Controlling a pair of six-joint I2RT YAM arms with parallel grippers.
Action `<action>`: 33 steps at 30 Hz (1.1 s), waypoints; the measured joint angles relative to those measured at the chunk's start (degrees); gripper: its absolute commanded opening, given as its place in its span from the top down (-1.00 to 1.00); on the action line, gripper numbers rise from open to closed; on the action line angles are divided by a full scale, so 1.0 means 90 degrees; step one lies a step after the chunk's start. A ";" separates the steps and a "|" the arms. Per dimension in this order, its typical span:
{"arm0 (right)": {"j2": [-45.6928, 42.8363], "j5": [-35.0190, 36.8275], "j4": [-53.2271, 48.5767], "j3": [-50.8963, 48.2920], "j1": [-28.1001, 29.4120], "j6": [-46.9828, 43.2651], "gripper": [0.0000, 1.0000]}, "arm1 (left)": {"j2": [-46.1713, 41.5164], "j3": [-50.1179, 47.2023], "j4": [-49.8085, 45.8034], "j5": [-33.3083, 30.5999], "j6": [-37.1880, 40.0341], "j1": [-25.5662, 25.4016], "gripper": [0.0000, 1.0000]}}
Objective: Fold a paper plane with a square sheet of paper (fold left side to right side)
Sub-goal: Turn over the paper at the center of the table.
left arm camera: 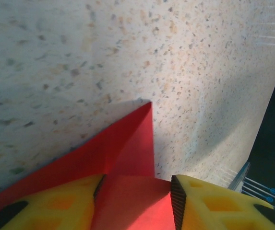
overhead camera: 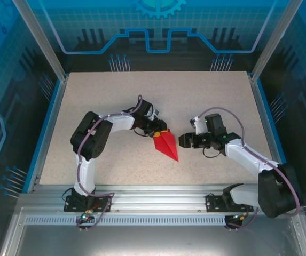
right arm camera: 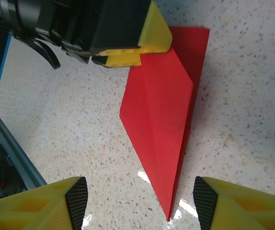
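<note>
Top camera: fixed high behind my bases, facing down over the whole table [overhead camera: 115,96]. Left wrist camera: very close, looking past my left gripper [left arm camera: 136,186] onto the paper plane [left arm camera: 127,148]. Right wrist camera: near, looking down along the plane's length. All three views share that plane.

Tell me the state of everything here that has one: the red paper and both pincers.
paper plane: folded into a pointed dart, lying on the table.
left pincer: partly open, fingers either side of the plane's wide end.
right pincer: open, empty, by the plane's tip.
</note>
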 measured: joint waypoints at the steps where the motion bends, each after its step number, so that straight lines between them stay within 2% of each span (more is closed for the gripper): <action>1: -0.0058 -0.0073 0.0061 -0.0036 -0.0073 0.0032 -0.37 | 0.0000 0.0015 0.0012 0.0024 -0.0017 -0.0005 0.33; 7: -0.0313 -0.0566 0.0435 -0.0214 -0.0389 0.0279 -0.60 | -0.0002 0.0070 0.0170 0.0117 -0.0041 -0.0029 0.62; 9: -0.0372 -0.0767 0.0646 -0.0265 -0.0481 0.0403 -0.76 | -0.0015 0.0073 0.0168 0.0121 -0.0036 -0.0029 0.71; 12: -0.0498 -0.1001 0.0945 -0.0325 -0.0651 0.0600 -0.99 | -0.0185 0.0073 0.0129 0.0124 -0.0019 -0.0027 0.74; 21: -0.0529 -0.2091 0.1868 -0.0338 -0.1226 0.1107 -0.99 | -0.1795 0.0347 -0.0187 0.0153 0.0182 0.0024 0.67; 27: -0.0253 -0.3002 0.2518 -0.0185 -0.1161 0.1486 -0.99 | -0.2730 0.0678 -0.0187 0.0352 0.0289 0.0034 0.64; 33: -0.0143 -0.3453 0.3104 0.0279 -0.0736 0.1821 -0.98 | -0.2970 0.0699 -0.0165 0.0697 0.0270 0.0034 0.64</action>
